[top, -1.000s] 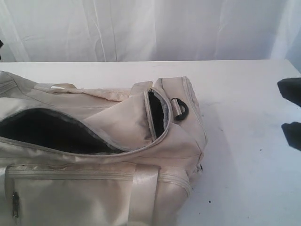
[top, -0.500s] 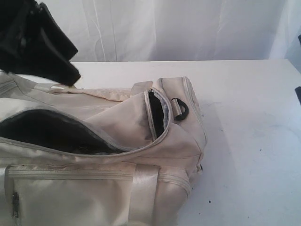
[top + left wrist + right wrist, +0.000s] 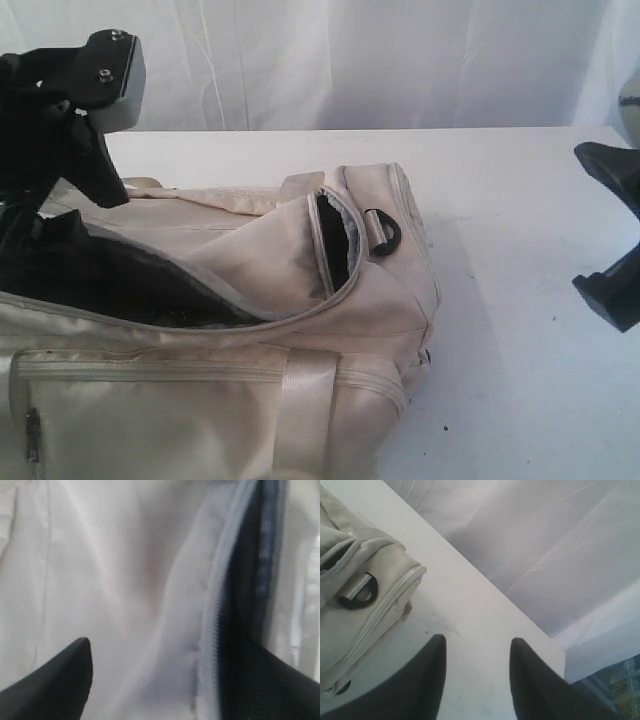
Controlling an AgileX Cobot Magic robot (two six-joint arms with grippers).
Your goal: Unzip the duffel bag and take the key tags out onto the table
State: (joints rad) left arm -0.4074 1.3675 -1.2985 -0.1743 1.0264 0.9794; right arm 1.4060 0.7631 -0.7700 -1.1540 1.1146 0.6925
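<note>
Large cream fabric duffel bag [image 3: 300, 330] is laid at the front-left of the white table [image 3: 520, 200], main zip already undone and dark lining exposed. Left gripper [image 3: 167, 680] is held over the open mouth, jaws spread wide, nothing grasped, likely readied to pinch the top flap's edge. Right gripper [image 3: 478, 645] is parked above the table's right edge, jaws apart, empty, kept clear. Key tags are not seen; presumably inside the bag.

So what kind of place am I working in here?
Probably a lab or test station rather than a home: a plain white table, a white curtain hung behind it, and a duffel bag staged on it.
</note>
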